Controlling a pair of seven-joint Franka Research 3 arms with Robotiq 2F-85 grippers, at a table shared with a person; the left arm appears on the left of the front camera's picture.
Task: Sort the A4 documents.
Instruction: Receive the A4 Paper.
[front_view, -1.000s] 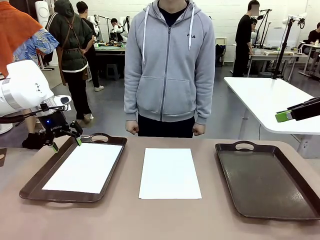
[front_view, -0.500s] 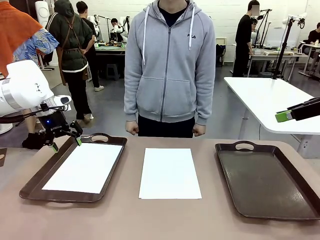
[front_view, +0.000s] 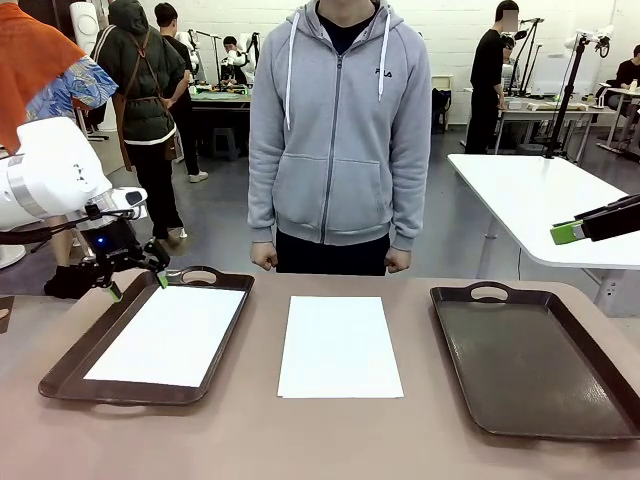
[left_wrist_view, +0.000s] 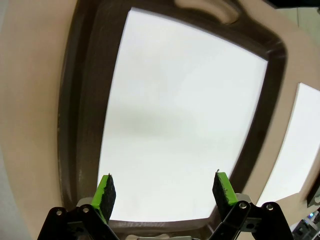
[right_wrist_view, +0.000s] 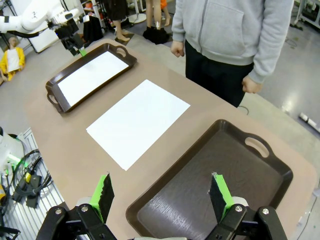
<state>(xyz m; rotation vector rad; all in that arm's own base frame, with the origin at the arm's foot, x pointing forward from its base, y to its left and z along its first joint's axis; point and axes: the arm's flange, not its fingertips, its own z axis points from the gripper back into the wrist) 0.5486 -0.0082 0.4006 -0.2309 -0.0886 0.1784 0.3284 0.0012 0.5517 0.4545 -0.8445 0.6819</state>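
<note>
The 2 A4 documents (front_view: 340, 345) are thin white paper, matt and smooth, lying flat without creases. The left tray (front_view: 90, 352) and the right tray (right_wrist_view: 200, 180) look like dark brown plastic — the right tray's floor shows a fine grain with a dull sheen. The desk (front_view: 300, 440) has a smooth, matt tan top. The left end effector (left_wrist_view: 162, 192) and right end effector (right_wrist_view: 162, 195) are black with matt green pads (left_wrist_view: 106, 192). The hoodie (front_view: 340, 150) is soft grey cloth.
</note>
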